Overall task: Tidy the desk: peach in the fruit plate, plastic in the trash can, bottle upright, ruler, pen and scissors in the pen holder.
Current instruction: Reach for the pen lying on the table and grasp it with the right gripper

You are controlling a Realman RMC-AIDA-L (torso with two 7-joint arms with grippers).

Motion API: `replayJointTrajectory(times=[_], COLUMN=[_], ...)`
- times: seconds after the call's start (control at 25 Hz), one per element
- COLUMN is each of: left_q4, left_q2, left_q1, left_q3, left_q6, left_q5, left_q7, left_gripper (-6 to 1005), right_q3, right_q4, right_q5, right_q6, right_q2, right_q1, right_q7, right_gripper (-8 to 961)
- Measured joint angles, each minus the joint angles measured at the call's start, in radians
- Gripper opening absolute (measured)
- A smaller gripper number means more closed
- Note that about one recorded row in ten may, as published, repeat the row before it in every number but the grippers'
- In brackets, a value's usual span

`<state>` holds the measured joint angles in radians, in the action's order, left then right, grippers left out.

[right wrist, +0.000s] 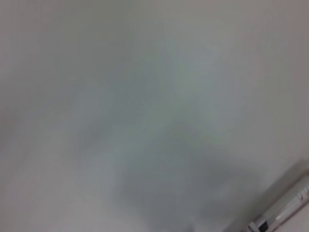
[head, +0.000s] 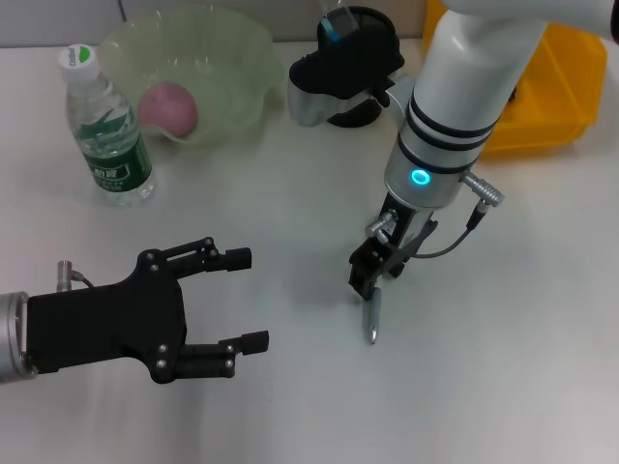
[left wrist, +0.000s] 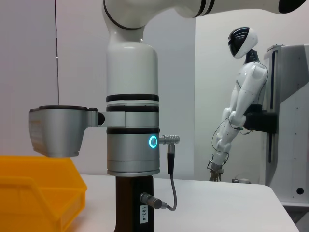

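Note:
A silver pen [head: 371, 321] lies on the white table in the head view. My right gripper [head: 375, 275] points straight down over its middle, low over the table. The right wrist view shows only the table close up and a piece of the pen [right wrist: 285, 208]. The peach [head: 170, 106] sits in the green fruit plate [head: 247, 58] at the back left. Beside it the bottle [head: 108, 130] stands upright. The black pen holder [head: 372, 34] at the back centre holds something blue. My left gripper [head: 248, 300] hovers open and empty at the front left.
A yellow bin [head: 551, 106] stands at the back right, behind the right arm, and also shows in the left wrist view [left wrist: 34, 193]. The right arm's wrist camera housing [head: 314, 92] juts out in front of the pen holder.

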<state>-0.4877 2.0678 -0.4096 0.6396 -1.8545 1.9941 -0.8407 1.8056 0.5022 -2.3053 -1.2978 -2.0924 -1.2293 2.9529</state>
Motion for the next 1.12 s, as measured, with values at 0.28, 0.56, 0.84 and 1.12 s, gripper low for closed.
replayJointTrajectory(times=[0.28, 0.56, 0.84, 1.12], left_q4=[0.0, 0.0, 0.0, 0.0], left_q2=[0.0, 0.0, 0.0, 0.0], left_q1=[0.0, 0.0, -0.001, -0.002], left_q3=[0.0, -0.002, 0.0, 0.0], left_q6=[0.0, 0.0, 0.0, -0.002], left_q5=[0.0, 0.0, -0.001, -0.002], left_q7=[0.0, 0.0, 0.0, 0.0], left_gripper=[829, 829, 829, 829], right_q3=[0.0, 0.0, 0.001, 0.009], right_q4=[-0.002, -0.003, -0.006, -0.006], right_q5=[-0.001, -0.001, -0.002, -0.001], right_q6=[0.0, 0.001, -0.004, -0.01], right_q2=[0.0, 0.0, 0.0, 0.0], right_q1=[-0.001, -0.001, 0.0, 0.003], right_q7=[-0.001, -0.003, -0.003, -0.002], right_gripper=[393, 317, 315, 313])
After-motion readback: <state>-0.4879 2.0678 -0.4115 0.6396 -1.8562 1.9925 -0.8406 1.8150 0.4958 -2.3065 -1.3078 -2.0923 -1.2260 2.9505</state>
